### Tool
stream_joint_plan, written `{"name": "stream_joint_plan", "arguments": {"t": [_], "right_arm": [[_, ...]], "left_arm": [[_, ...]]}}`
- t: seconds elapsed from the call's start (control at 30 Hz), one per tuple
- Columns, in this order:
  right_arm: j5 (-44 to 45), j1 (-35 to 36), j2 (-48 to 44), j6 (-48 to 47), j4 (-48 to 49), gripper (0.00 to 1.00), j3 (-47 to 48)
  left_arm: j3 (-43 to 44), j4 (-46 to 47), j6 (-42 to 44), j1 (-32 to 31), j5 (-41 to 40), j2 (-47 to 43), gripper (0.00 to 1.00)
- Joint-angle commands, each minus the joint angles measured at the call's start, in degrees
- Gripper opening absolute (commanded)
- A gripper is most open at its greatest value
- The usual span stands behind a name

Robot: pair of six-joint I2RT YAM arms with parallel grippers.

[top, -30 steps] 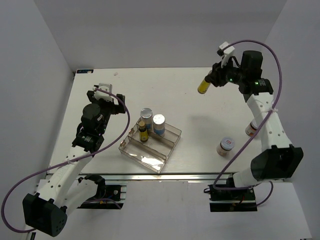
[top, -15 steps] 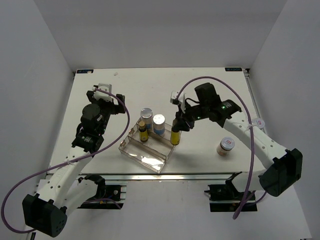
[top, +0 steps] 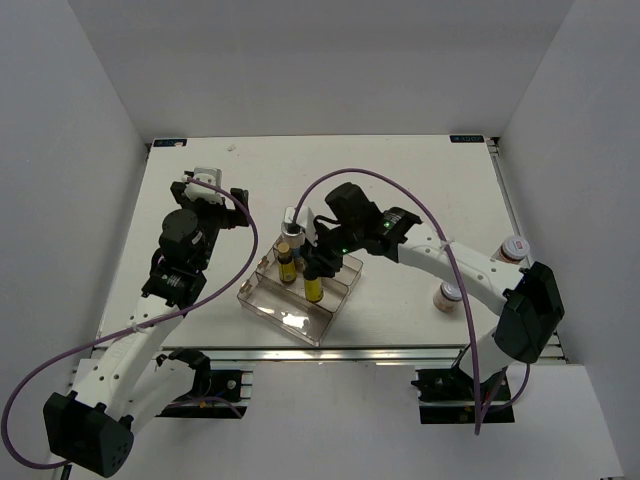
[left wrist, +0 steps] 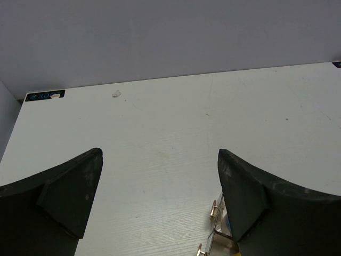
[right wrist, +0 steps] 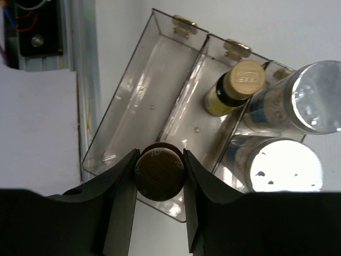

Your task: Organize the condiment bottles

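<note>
My right gripper point(top: 318, 268) point(right wrist: 159, 175) is shut on the dark cap of a slim yellow bottle point(top: 314, 289) point(right wrist: 159, 173) and holds it upright over the middle compartment of the clear tray point(top: 290, 312) point(right wrist: 133, 104). A second yellow bottle point(top: 286, 264) point(right wrist: 233, 88) stands in that compartment. Two silver-capped cylinders point(right wrist: 314, 96) point(right wrist: 279, 165) stand in the far compartment; one shows from above point(top: 292, 228). Two pinkish jars stand at the right point(top: 447, 296) point(top: 512, 247). My left gripper point(left wrist: 160, 186) is open and empty above bare table, left of the tray.
The table's front edge with a metal rail point(top: 300, 352) runs close below the tray. The right arm point(top: 440, 255) stretches across the table's middle. The near tray compartment point(right wrist: 136, 106) holds nothing. White walls enclose the table.
My right gripper has carried the yellow bottle from high at the back right down and left to the tray's middle compartment. The left arm has not moved.
</note>
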Motion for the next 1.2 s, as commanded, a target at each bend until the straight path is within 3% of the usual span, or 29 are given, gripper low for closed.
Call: {"name": "stream_joint_plan", "arguments": {"t": [0.0, 0.33, 0.57, 0.8, 0.93, 1.17], "right_arm": [[3.79, 0.15, 0.30, 1.01, 5.34, 0.00, 3.99], [8.28, 0.15, 4.07, 2.77, 16.14, 0.00, -0.65], [8.80, 0.15, 6.19, 4.61, 17.92, 0.00, -1.89], [8.89, 0.15, 6.54, 4.61, 17.39, 0.47, -3.03], [8.72, 0.24, 6.28, 4.70, 16.51, 0.60, -3.04], [6.71, 0.15, 3.65, 4.70, 12.39, 0.61, -0.49]], "left_arm": [[-0.34, 0.39, 0.17, 0.30, -0.58, -1.13, 0.98], [-0.25, 0.39, 0.17, 0.30, -0.31, -1.22, 0.98], [-0.34, 0.48, 0.17, 0.30, -0.23, -1.13, 0.98], [-0.25, 0.39, 0.17, 0.30, -0.05, -1.31, 0.98], [-0.25, 0.39, 0.08, 0.30, 0.04, -1.31, 0.98], [-0.42, 0.66, 0.26, 0.30, 1.52, -1.66, 0.98]]}}
